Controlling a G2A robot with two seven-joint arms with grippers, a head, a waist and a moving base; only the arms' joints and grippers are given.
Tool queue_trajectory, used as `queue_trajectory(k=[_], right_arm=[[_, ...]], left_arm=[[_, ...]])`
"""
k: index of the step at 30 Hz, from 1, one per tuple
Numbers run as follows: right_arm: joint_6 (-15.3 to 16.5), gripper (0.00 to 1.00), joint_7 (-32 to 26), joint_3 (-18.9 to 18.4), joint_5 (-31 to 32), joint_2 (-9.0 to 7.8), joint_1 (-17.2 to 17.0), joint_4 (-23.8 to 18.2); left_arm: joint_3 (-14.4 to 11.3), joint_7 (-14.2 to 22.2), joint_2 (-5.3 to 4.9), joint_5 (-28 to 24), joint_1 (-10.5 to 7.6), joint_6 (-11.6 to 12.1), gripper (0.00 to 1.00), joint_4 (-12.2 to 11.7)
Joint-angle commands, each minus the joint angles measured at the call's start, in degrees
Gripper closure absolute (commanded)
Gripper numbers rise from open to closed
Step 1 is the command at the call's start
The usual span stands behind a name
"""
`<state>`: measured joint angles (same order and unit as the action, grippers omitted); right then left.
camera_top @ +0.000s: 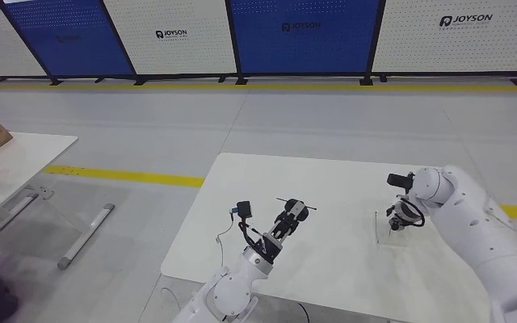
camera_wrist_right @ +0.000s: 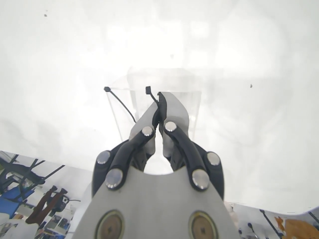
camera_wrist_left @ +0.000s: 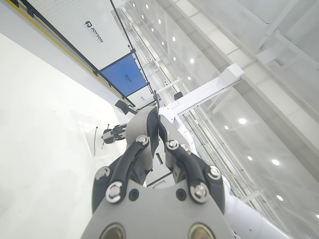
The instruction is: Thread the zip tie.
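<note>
Gripping, left jaws: closed around a black zip tie [camera_wrist_left: 156,100].
Right jaws: closed around a second zip tie [camera_wrist_right: 148,89].

Table [camera_top: 347,258] white, as is the side table [camera_top: 28,161] at left. Three ties, all black: left tie [camera_wrist_left: 156,98], right tie [camera_wrist_right: 151,94], third tie [camera_wrist_right: 122,104] at the clear stand [camera_wrist_right: 174,83]. Left gripper [camera_wrist_left: 157,111] and right gripper [camera_wrist_right: 158,103] alike: pale grey shells, black links, silver pins, two brass discs on the grey base; pads [camera_wrist_left: 152,128] black with fine ribbing. Arms [camera_top: 477,218] white. Floor [camera_top: 161,121] light grey with yellow lines [camera_top: 121,175]. Far off, blue panels [camera_top: 303,36] alternate with white panels [camera_wrist_left: 62,8] dotted in a grid, in black frames
</note>
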<state>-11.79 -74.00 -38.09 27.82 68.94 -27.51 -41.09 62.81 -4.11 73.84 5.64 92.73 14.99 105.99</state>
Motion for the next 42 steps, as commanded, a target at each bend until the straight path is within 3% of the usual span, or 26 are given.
queue_trajectory(k=[1, 4, 8, 12, 15, 19, 42], right_arm=[[0.7, 1.00, 0.3, -2.7, -0.1, -1.76, -1.8, -3.9], [1.1, 1.00, 0.6, -7.9, 0.1, -4.89, -5.9, -11.8], [-0.3, 1.00, 1.5, -16.6, 1.1, -9.07, -13.9, -25.5], [0.8, 1.00, 5.6, -29.5, -1.8, -12.86, -25.8, -41.1], [3.6, 1.00, 9.9, -37.9, -5.1, -14.46, -34.6, -50.4], [6.7, 1.00, 14.9, -45.5, -9.3, -15.39, -43.6, -57.9], [6.5, 1.00, 15.0, -46.1, -9.8, -15.45, -44.5, -58.4]], left_arm=[[0.0, 0.0, 0.00, 0.0, 0.00, 0.0, 1.00, 0.0], [0.0, 0.0, 0.00, 0.0, 0.00, 0.0, 1.00, 0.0], [0.0, 0.0, 0.00, 0.0, 0.00, 0.0, 1.00, 0.0], [0.0, 0.0, 0.00, 0.0, 0.00, 0.0, 1.00, 0.0], [0.0, 0.0, 0.00, 0.0, 0.00, 0.0, 1.00, 0.0], [0.0, 0.0, 0.00, 0.0, 0.00, 0.0, 1.00, 0.0], [0.0, 0.0, 0.00, 0.0, 0.00, 0.0, 1.00, 0.0]])
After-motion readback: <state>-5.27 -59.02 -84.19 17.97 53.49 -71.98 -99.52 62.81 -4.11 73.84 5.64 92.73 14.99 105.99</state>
